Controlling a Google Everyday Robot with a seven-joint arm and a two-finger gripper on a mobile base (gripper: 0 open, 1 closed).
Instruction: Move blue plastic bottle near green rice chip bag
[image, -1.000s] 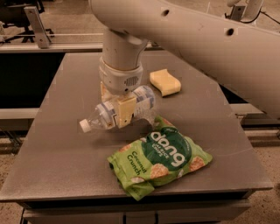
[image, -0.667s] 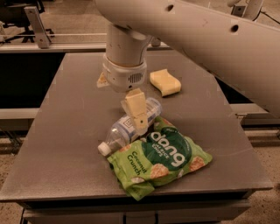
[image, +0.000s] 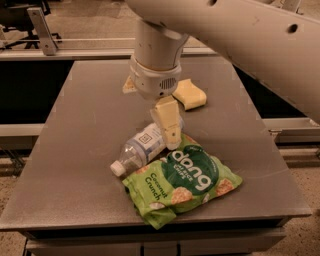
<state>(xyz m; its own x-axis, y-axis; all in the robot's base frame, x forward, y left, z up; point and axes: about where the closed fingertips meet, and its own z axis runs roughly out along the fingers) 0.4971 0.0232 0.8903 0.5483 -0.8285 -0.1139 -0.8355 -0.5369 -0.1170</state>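
Observation:
The blue plastic bottle (image: 141, 148) lies on its side on the grey table (image: 70, 150), white cap pointing to the front left. Its body rests against the upper left edge of the green rice chip bag (image: 182, 180), which lies flat near the table's front edge. My gripper (image: 159, 131) hangs from the big white arm right above the bottle's far end. It is open. One cream finger (image: 167, 122) reaches down beside the bottle and just over the bag's top edge. The other finger is mostly hidden behind the wrist.
A yellow sponge (image: 189, 94) lies at the back of the table, behind the gripper. The white arm (image: 250, 40) crosses the upper right of the view. A metal rail and frame (image: 45, 30) run behind the table.
The bottle, held off the table a second ago, has come down to the right and now lies against the bag. The gripper has opened and stands above it.

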